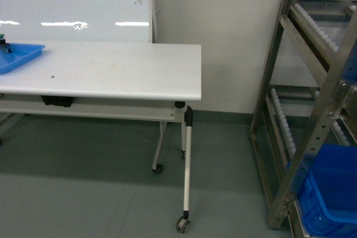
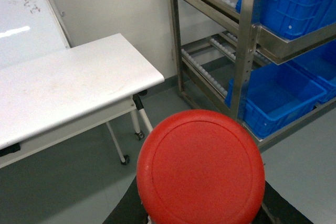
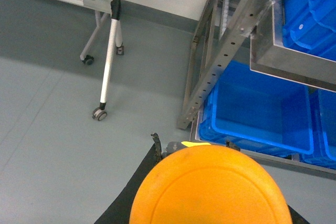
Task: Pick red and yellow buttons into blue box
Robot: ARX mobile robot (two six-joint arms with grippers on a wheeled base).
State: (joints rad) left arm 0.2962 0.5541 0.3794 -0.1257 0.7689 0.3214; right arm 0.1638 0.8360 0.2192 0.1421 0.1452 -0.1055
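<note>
Head view: a white table (image 1: 111, 68) on castered legs is seen against a pale wall, with a whiteboard (image 1: 72, 4) behind it. A blue tray (image 1: 19, 57) lies at the table's left end, cut by the frame edge, with a small dark, green-topped item (image 1: 4, 44) on it; what it is cannot be told. A steel roller rack (image 1: 312, 110) stands to the right, with a blue box (image 1: 329, 188) on its lowest level. Neither arm is seen in this view.

Left wrist view: the round cap of the red button (image 2: 202, 166) fills the lower middle, very close to the lens. The left gripper itself is hidden behind the cap; whether its jaws are clamped on the button cannot be told. Beyond it the table end, grey floor and the rack with blue boxes (image 2: 278, 98) on two levels are seen.

Right wrist view: the cap of the yellow button (image 3: 210, 187), orange-yellow here, fills the lower edge, with a little of its dark base showing just above. The right gripper's jaws are likewise hidden; their state cannot be told. The lowest blue box (image 3: 257, 108) lies just beyond the cap.
</note>
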